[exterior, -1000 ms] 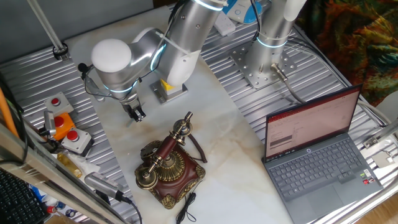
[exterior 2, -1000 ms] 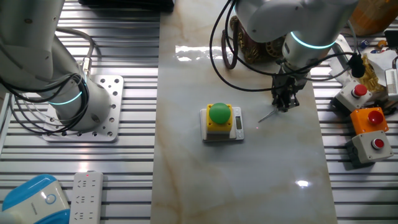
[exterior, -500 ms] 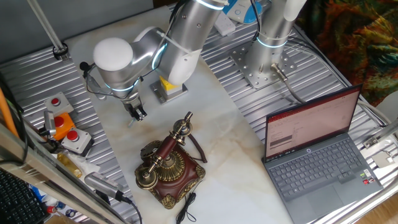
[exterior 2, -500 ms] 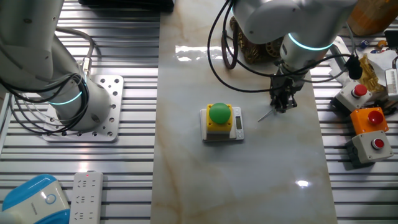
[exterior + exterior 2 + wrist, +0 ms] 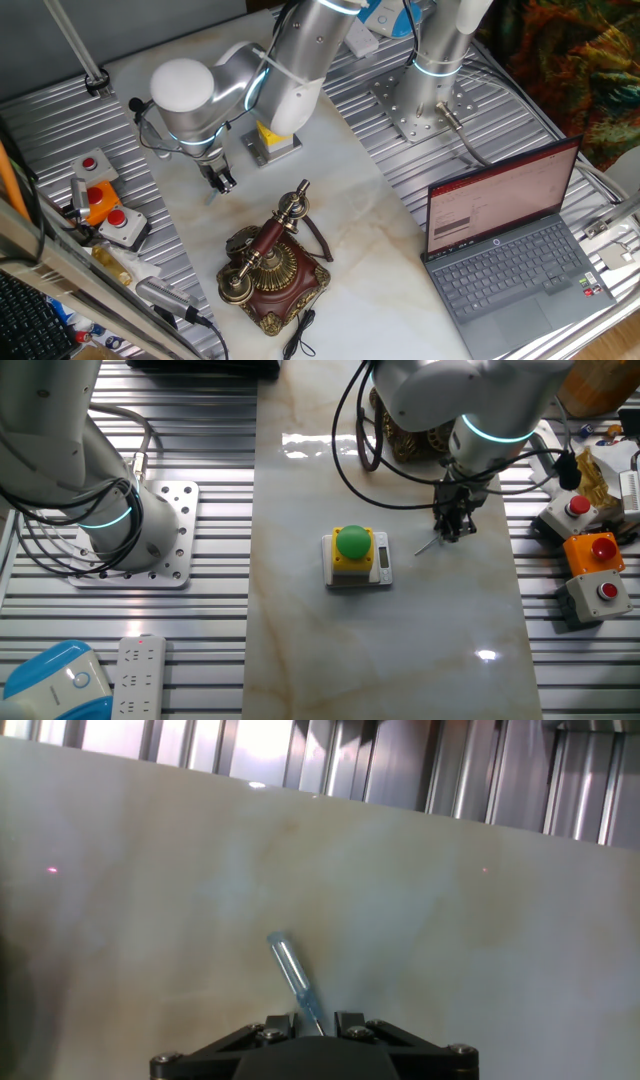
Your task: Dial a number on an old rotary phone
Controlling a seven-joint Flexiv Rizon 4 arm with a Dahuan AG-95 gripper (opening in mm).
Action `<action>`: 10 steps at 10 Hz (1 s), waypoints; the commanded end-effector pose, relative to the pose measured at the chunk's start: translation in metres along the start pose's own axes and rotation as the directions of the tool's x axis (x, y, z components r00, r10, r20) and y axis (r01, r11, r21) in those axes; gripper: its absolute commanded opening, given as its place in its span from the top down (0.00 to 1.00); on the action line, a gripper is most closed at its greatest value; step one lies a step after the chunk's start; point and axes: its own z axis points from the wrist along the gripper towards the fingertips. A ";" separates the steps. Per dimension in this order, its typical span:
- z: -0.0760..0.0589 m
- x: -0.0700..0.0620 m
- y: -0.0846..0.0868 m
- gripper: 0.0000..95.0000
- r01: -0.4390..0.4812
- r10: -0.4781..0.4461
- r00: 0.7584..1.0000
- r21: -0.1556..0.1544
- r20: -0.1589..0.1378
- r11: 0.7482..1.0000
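While the gripper [image 5: 318, 1018] stands closed on a thin blue-handled stylus [image 5: 293, 977], well apart from the old rotary phone [image 5: 268, 265], dialing appears not yet begun.

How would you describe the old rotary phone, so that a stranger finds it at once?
On the marble tabletop, look left of the open laptop. The old rotary phone stands there: a red-brown wooden base with brass dial and handset, unlike the plain button boxes.

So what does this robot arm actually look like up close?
The arm is silver-grey metal with rounded white joint caps, and thin glowing cyan rings mark its joints. Black cables loop beside its wrist. The end effector is small and black, with two short fingers.
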 end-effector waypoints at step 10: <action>-0.007 -0.002 0.006 1.00 -0.134 0.135 0.991 0.040 -0.005 0.990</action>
